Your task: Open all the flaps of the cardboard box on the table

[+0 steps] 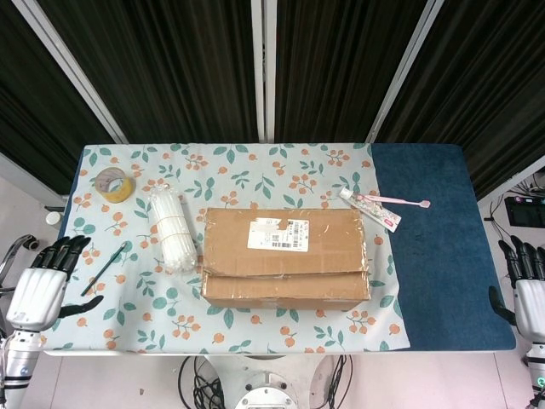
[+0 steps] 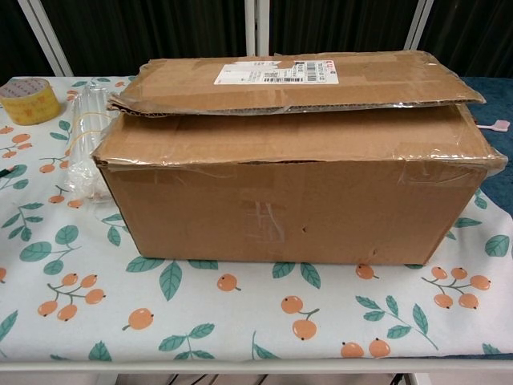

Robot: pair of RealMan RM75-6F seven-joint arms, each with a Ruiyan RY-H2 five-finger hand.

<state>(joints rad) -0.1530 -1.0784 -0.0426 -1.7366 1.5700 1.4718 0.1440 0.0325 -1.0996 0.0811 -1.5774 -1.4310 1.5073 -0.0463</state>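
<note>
— Where does the box (image 1: 286, 258) sit?

— Near the middle of the tabletop (image 1: 443, 247), on the flowered cloth (image 1: 255, 170), long side toward the robot. Its flaps are all down. The rear flap (image 2: 296, 79) with the label (image 2: 276, 74) overlaps the front flap (image 2: 296, 136), and from the chest view its front edge rides slightly above the one beneath.

— And the hands?

— Both are well off the box, at the near corners. The left hand (image 1: 40, 285) hovers by the left edge, fingers apart, holding nothing; a thin dark stick (image 1: 106, 269) lies just beside it, and they do not touch. The right hand (image 1: 530, 285) is at the right edge, fingers extended and empty. Neither shows in the chest view.

— How will the cardboard behave?

— Stiff corrugated board, I judge, so a flap should swing as one panel about its fold. The glossy tape strips look slick; fingertips may slide there. The edges look worn and a little crumpled, so hard pinching could tear them. Weight I cannot judge; if it is light, the whole box may lift or skid on the cloth when a flap is pulled.

— So where to take hold?

— At the raised front edge of the rear flap, slipping fingers under the gap and lifting away from the robot, probably with the other hand steadying the box. Mind the straws (image 1: 170, 230) just left of the box and the toothbrush (image 1: 383, 204) behind its right corner.
</note>
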